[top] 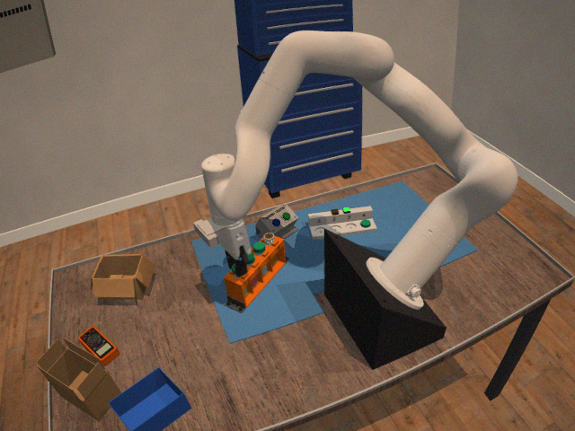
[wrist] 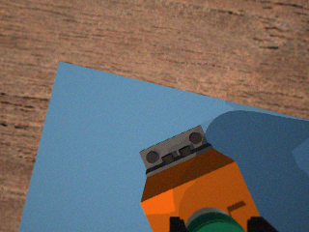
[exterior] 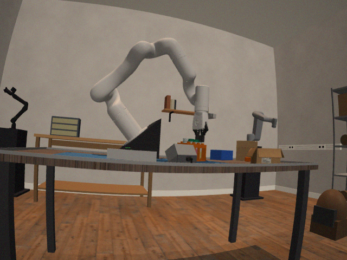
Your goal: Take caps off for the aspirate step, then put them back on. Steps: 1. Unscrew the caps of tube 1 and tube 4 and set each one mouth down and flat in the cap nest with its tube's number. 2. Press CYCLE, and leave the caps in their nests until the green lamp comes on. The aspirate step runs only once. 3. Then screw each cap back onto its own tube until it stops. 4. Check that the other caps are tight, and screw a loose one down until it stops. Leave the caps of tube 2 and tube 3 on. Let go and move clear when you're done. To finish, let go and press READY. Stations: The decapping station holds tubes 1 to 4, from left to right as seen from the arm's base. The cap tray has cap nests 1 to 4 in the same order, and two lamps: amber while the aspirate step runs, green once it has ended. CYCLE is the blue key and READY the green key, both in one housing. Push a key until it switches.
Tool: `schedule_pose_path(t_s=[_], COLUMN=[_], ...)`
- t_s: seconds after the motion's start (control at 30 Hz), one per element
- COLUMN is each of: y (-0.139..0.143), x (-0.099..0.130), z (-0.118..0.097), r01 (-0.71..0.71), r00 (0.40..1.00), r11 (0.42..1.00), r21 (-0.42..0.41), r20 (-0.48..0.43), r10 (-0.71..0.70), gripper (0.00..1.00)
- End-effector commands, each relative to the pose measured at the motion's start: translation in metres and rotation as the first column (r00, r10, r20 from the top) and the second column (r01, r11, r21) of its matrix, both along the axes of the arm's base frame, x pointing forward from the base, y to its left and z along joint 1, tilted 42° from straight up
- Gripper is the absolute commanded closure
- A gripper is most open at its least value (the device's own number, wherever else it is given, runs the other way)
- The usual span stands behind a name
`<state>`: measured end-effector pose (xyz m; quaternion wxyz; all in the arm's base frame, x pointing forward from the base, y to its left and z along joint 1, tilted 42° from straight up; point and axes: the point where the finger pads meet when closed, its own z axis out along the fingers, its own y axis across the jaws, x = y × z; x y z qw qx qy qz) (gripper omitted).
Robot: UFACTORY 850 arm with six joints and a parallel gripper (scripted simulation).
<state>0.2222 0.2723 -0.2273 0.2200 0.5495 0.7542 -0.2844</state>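
The orange decapping station [top: 255, 271] stands on the blue mat [top: 320, 250]. My gripper [top: 240, 265] points straight down over the station's near-left end and is shut on the green cap [wrist: 212, 223] of the tube there; the fingers flank the cap in the wrist view. Two more green caps [top: 254, 251] sit on the middle tubes. The far-end tube [top: 268, 239] stands open, without a cap. The cap tray [top: 342, 221] holds one green cap [top: 366, 223] in its right-end nest, and its green lamp [top: 346, 209] is lit. The key housing [top: 278, 217] shows the blue key [top: 276, 223] and the green key [top: 286, 215].
The black wedge base [top: 371, 301] of the arm stands right of the station. Two cardboard boxes [top: 121, 276] [top: 76, 378], an orange multimeter [top: 98, 345] and a blue bin [top: 149, 400] lie on the left of the table.
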Motion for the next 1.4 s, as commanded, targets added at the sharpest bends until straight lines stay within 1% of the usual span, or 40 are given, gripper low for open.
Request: schedule_pose_path(t_s=[0.0, 0.07, 0.13, 0.17, 0.33, 0.37, 0.77, 0.83, 0.87, 0.9, 0.93, 0.97, 1.03, 1.07, 1.1, 1.2, 1.23, 1.3, 1.33, 1.37], y=[0.0010, 0.0010, 0.0010, 0.0010, 0.0010, 0.0010, 0.0009, 0.0011, 0.0012, 0.0012, 0.0012, 0.0012, 0.0011, 0.0012, 0.0011, 0.0012, 0.0012, 0.0011, 0.0012, 0.0011], x=[0.0002, 0.0002, 0.0002, 0.0002, 0.0002, 0.0002, 0.0002, 0.0002, 0.0002, 0.0002, 0.0002, 0.0002, 0.0002, 0.0002, 0.0002, 0.0002, 0.0002, 0.0002, 0.0002, 0.0002], z=[-0.0002, -0.0002, -0.0002, -0.0002, -0.0002, -0.0002, -0.0002, 0.0001, 0.0001, 0.0001, 0.0001, 0.0001, 0.0001, 0.0001, 0.0001, 0.0001, 0.0001, 0.0001, 0.0001, 0.0001], r01=[0.163, 0.163, 0.234, 0.248, 0.248, 0.248, 0.248, 0.130, 0.069, 0.069, 0.008, 0.008, -0.112, -0.115, -0.176, -0.176, -0.236, -0.352, -0.352, -0.395], r00=[0.968, 0.968, 0.939, 0.932, 0.932, 0.932, 0.932, 0.979, 0.992, 0.992, 0.999, 0.999, 0.992, 0.991, 0.977, 0.977, 0.956, 0.895, 0.895, 0.864], r11=[0.986, 0.986, 0.971, 0.967, 0.967, 0.967, 0.967, 0.991, 0.997, 0.997, 1.000, 1.000, 0.994, 0.993, 0.984, 0.984, 0.971, 0.935, 0.935, 0.917], r21=[0.033, 0.033, 0.051, 0.055, 0.055, 0.055, 0.055, 0.026, 0.016, 0.016, 0.010, 0.010, 0.008, 0.008, 0.012, 0.012, 0.019, 0.044, 0.044, 0.058], r20=[0.186, 0.186, 0.248, 0.261, 0.261, 0.261, 0.261, 0.156, 0.102, 0.102, 0.047, 0.047, -0.060, -0.063, -0.118, -0.118, -0.173, -0.278, -0.278, -0.316], r10=[-0.166, -0.166, -0.239, -0.254, -0.254, -0.254, -0.254, -0.133, -0.071, -0.071, -0.009, -0.009, 0.113, 0.116, 0.176, 0.176, 0.236, 0.350, 0.350, 0.393], gripper=[1.00, 1.00, 1.00, 1.00, 1.00, 0.54, 0.54, 0.54, 0.54, 0.54, 0.54, 0.54, 0.54, 0.54, 0.54, 0.54, 0.54, 0.54, 0.54, 0.54])
